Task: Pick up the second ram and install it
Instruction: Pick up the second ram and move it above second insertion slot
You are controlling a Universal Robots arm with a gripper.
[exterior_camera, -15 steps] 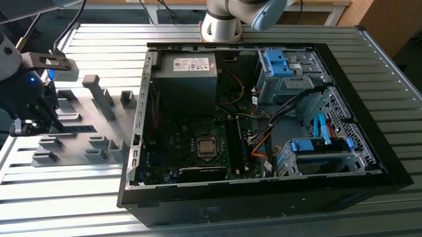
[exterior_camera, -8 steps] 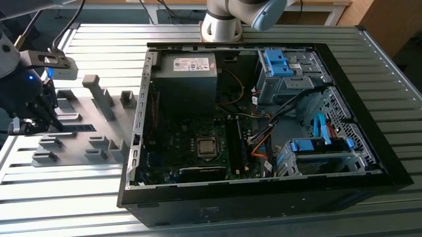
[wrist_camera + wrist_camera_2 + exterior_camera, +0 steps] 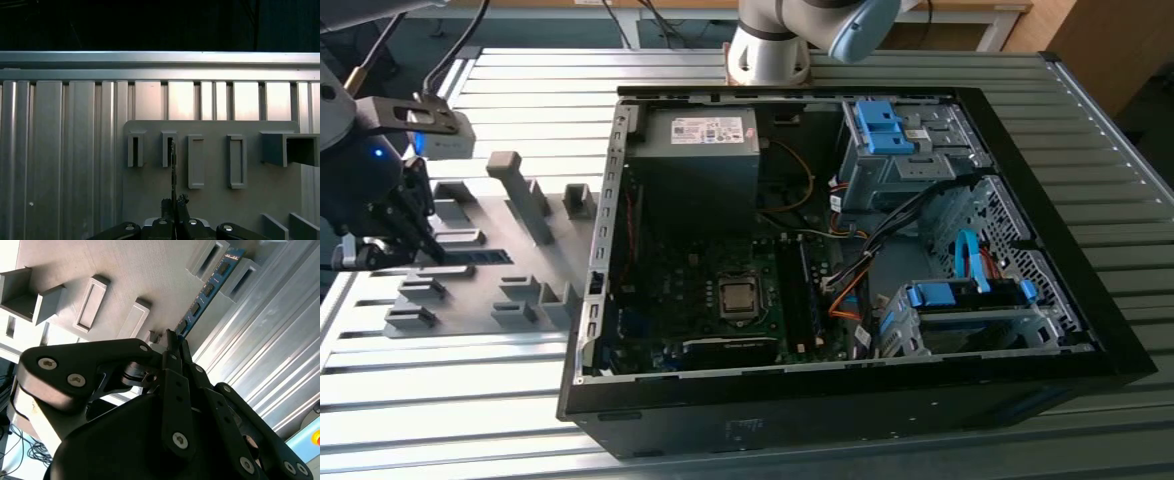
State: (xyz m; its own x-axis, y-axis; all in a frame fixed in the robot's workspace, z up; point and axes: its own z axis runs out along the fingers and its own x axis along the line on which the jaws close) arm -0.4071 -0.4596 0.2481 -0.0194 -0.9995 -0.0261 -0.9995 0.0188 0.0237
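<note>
Clenched on the near end of the second ram [image 3: 208,289], the gripper [image 3: 172,338] has its two black fingers [image 3: 176,371] pinched flat against the thin board; in the second wrist view no gap shows between them and the stick. The blue-green stick is held in the air above the grey slotted fixture [image 3: 210,200]. It runs straight away from the fingertips, its row of dark chips in plain sight, and its far end shows between two raised slot blocks. In the first wrist view it shows edge-on, a thin dark line from the fingertips towards a slot.

In the exterior view, this all sits at the far left of the frame, low over the fixture on the ribbed aluminium table [image 3: 881,65]. It is well apart from the open computer case [image 3: 1067,330] that fills the centre and right.

The pick-up looks done. Because the grip is at one end, the far end will probably tend to sag or drag. What remains is to carry the stick to the open computer case and install it.
</note>
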